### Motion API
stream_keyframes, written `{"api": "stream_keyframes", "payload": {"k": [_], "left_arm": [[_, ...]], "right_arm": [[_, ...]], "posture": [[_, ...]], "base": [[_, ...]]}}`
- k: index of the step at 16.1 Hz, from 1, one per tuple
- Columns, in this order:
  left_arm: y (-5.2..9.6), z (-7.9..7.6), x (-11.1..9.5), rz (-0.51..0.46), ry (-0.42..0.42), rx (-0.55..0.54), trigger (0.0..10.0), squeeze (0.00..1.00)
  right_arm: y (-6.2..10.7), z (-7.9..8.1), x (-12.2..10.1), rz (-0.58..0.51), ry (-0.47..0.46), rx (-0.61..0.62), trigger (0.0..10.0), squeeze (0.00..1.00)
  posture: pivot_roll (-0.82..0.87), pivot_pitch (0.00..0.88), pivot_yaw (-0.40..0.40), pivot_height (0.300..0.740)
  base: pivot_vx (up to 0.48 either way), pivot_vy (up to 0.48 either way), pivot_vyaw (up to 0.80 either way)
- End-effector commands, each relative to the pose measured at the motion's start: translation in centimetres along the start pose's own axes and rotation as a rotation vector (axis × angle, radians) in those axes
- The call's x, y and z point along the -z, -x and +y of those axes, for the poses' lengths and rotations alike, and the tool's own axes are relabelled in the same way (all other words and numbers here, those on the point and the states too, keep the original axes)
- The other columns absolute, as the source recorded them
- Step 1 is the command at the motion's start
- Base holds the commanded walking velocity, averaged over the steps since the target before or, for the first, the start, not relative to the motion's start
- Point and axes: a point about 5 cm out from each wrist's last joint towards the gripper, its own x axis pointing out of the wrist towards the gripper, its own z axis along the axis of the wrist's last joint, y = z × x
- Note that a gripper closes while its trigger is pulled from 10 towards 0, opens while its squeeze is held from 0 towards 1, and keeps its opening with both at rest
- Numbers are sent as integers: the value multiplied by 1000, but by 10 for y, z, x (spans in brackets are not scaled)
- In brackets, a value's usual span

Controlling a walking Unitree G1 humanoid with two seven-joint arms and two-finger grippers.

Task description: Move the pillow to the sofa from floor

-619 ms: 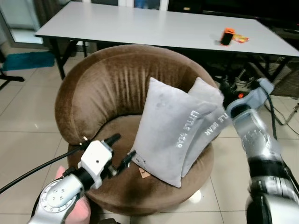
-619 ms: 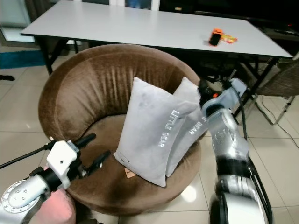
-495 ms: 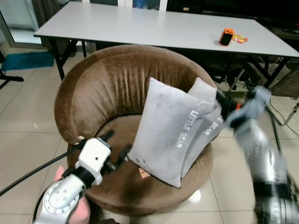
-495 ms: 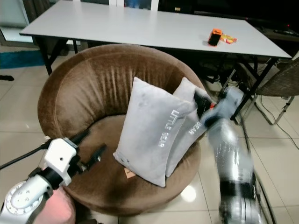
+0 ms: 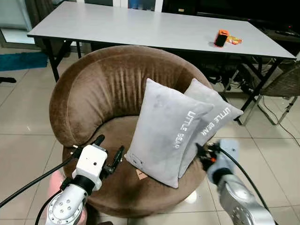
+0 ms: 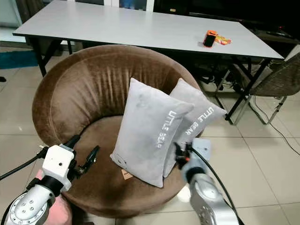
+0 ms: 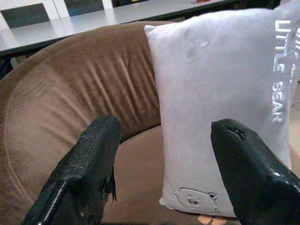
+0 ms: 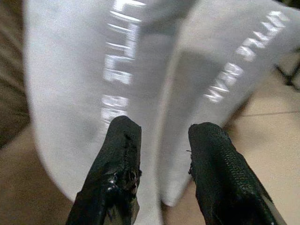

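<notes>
Two grey "LITTLE BEAR" pillows lean upright on the seat of a round brown sofa point(image 5: 98, 89). The front pillow point(image 5: 164, 131) overlaps the rear pillow point(image 5: 213, 115). My left gripper point(image 5: 110, 146) is open over the seat's front left rim, pointing at the front pillow's lower corner and a little apart from it. In the left wrist view the front pillow point(image 7: 220, 103) stands between and beyond the spread fingers point(image 7: 89, 173). My right gripper point(image 5: 202, 152) is low at the sofa's front right, by the pillows' lower edge. It is open, with its fingers point(image 8: 122, 164) empty.
A long grey table point(image 5: 140, 26) stands behind the sofa, with a small orange object point(image 5: 220, 37) on it. Its black legs and cables are at the right, beside a wicker chair point(image 5: 286, 79). Tiled floor point(image 5: 23, 122) surrounds the sofa. Something pink point(image 5: 54, 187) lies under my left arm.
My right arm has dropped from beside the rear pillow's top to low by the sofa's front right. The left gripper has eased back slightly. Both pillows stay put.
</notes>
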Motion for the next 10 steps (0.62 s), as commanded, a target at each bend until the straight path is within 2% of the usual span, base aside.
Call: {"api": "stream_keyframes", "payload": {"k": [1, 2, 5, 10], "left_arm": [[-1, -2, 0, -4, -14, 8, 10000, 0], [-2, -2, 0, -4, -15, 9, 10000, 0], [-4, -1, -1, -14, -21, 29, 10000, 0], [-6, 1, -2, -20, -32, 51, 10000, 0]], "right_arm": [[4, -7, -3, -17, 37, 33, 10000, 0], [4, -6, -2, -18, 53, 29, 10000, 0], [6, 1, -4, -29, 23, 19, 10000, 0], [8, 3, 0, -19, 13, 33, 10000, 0]], "posture": [[2, 0, -59, 740], [-1, 0, -54, 740], [-6, 0, -40, 740], [-10, 0, -12, 740]], "base": [[0, 0, 0], [0, 0, 0], [0, 0, 0], [-286, 0, 0]]}}
